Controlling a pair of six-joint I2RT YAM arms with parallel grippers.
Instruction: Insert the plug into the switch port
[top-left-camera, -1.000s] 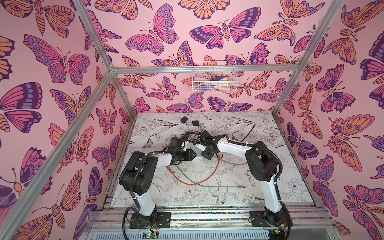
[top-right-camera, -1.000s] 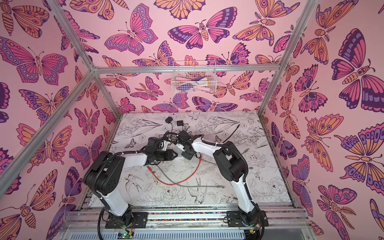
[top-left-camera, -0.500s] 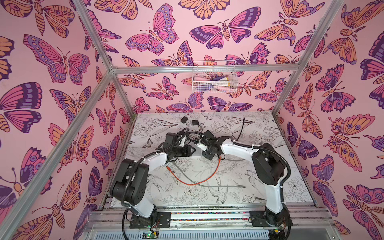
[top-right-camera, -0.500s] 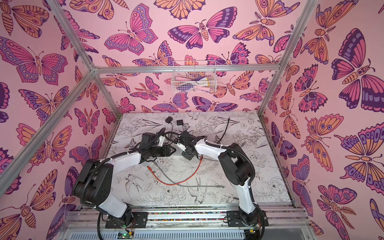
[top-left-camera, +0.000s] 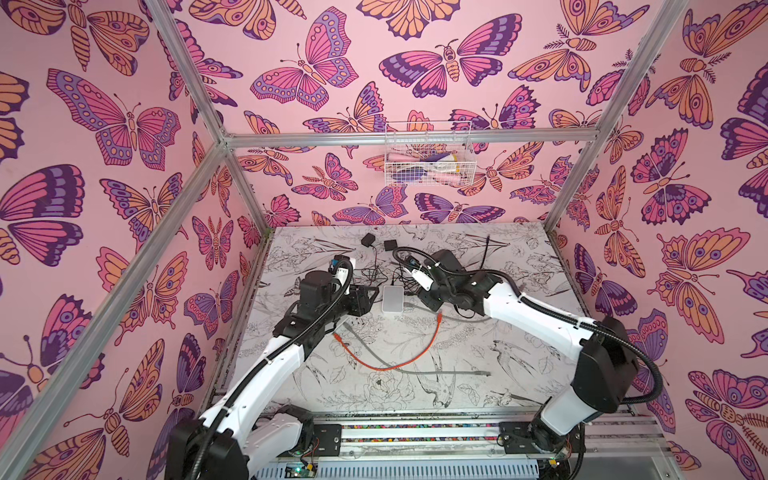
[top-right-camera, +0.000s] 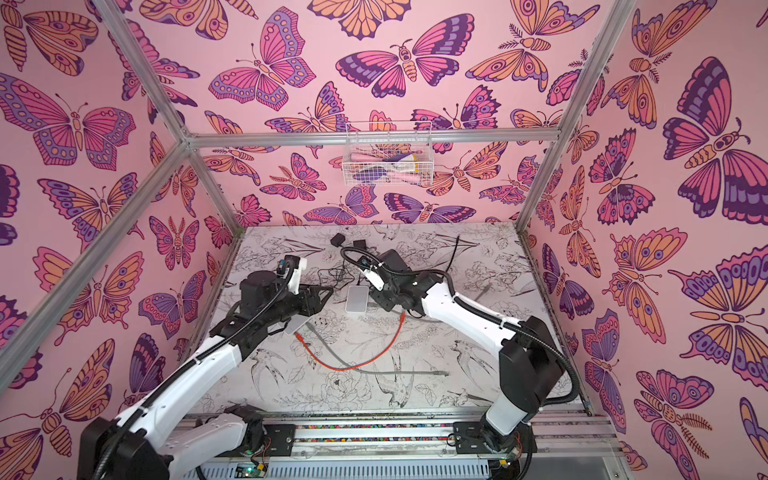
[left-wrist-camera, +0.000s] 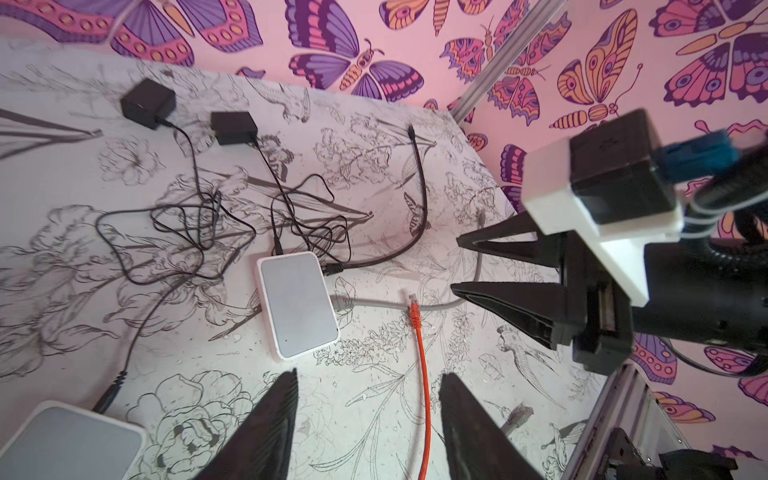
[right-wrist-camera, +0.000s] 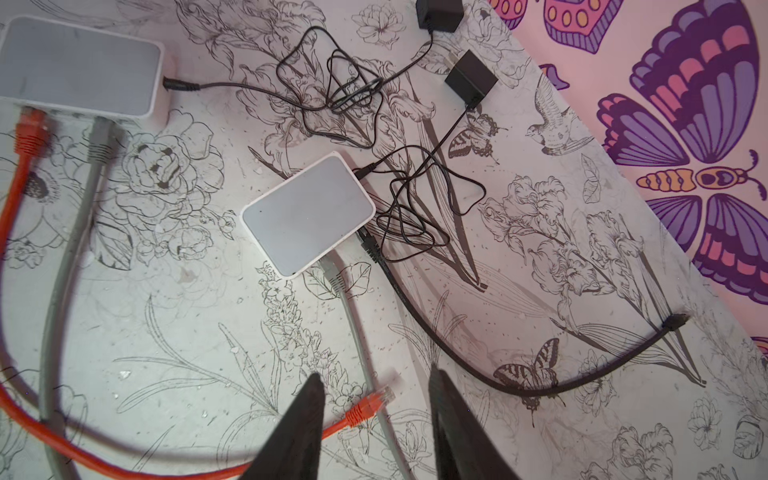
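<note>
Central switch (top-left-camera: 392, 298) sits mid-table (top-left-camera: 519, 374), between the left gripper (top-left-camera: 371, 296) on its left and the right gripper (top-left-camera: 420, 296) on its right. Two power adapters (top-left-camera: 368, 240) lie behind it. Loose plug (top-left-camera: 439, 318) lies near its front-right. Second switch (top-right-camera: 297, 326) lies front-left, partly under the left arm.

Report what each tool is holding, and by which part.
Nothing is held. The left tool and the right tool both stand open with empty gaps. The orange plug lies free on the table, ungripped.
</note>
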